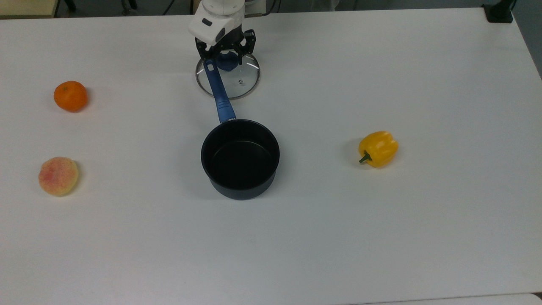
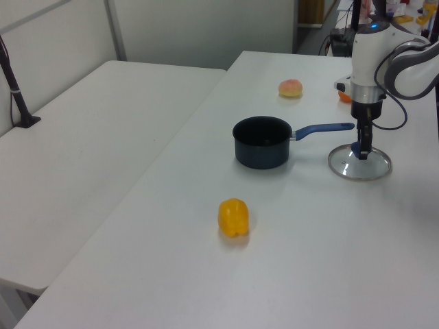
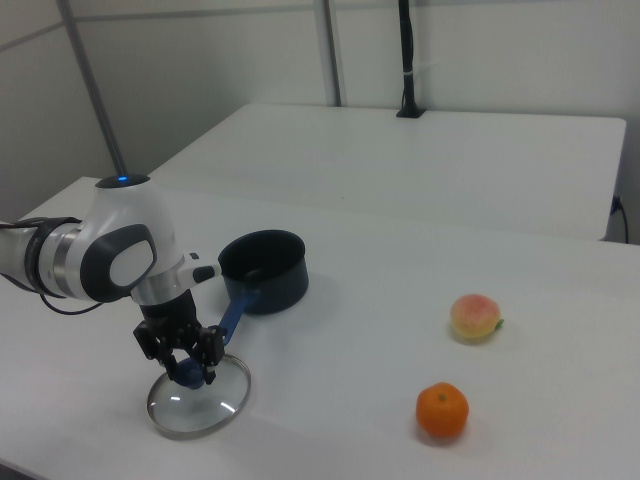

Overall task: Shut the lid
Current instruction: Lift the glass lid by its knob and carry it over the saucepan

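White tabletop (image 1: 381, 63), hand (image 1: 226, 54) clamped around lid (image 1: 228, 77) knob beside open saucepan (image 1: 240, 157): grasp step, next lift and carry over pot.

In the top view the hand (image 1: 227, 53) hides part of the lid's (image 1: 237, 87) blue knob (image 1: 227, 63).

Your top view looks steeply down on the tabletop (image 1: 381, 237), with the arm at the far edge. Your left view sits low past the pepper (image 2: 233, 217) end, facing along the tabletop. Your right view sits close beside the arm, facing back. All three share the saucepan (image 1: 240, 159).
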{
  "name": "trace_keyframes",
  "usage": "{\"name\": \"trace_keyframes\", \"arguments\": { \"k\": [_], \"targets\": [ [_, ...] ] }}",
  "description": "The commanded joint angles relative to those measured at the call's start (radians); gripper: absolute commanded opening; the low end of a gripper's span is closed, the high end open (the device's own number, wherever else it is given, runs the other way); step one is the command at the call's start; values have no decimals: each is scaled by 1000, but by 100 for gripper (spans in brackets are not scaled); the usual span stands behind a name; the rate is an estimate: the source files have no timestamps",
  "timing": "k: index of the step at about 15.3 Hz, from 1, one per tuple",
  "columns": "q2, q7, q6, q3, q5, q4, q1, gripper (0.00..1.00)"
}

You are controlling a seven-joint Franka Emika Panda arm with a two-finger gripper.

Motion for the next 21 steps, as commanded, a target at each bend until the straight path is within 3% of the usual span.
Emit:
{"name": "trace_keyframes", "arguments": {
  "k": [1, 5, 8, 11, 14, 21],
  "targets": [
    [-64, 36, -137, 4, -15, 30, 11, 10],
    [-107, 39, -310, 48, -14, 56, 13, 10],
    [-106, 33, -444, 60, 12, 147, 14, 10],
    [-101, 40, -524, 79, 94, 262, 13, 10],
    [-87, 43, -570, 77, 109, 381, 10, 11],
    [144, 102, -605, 51, 146, 748, 5, 11]
  ]
}}
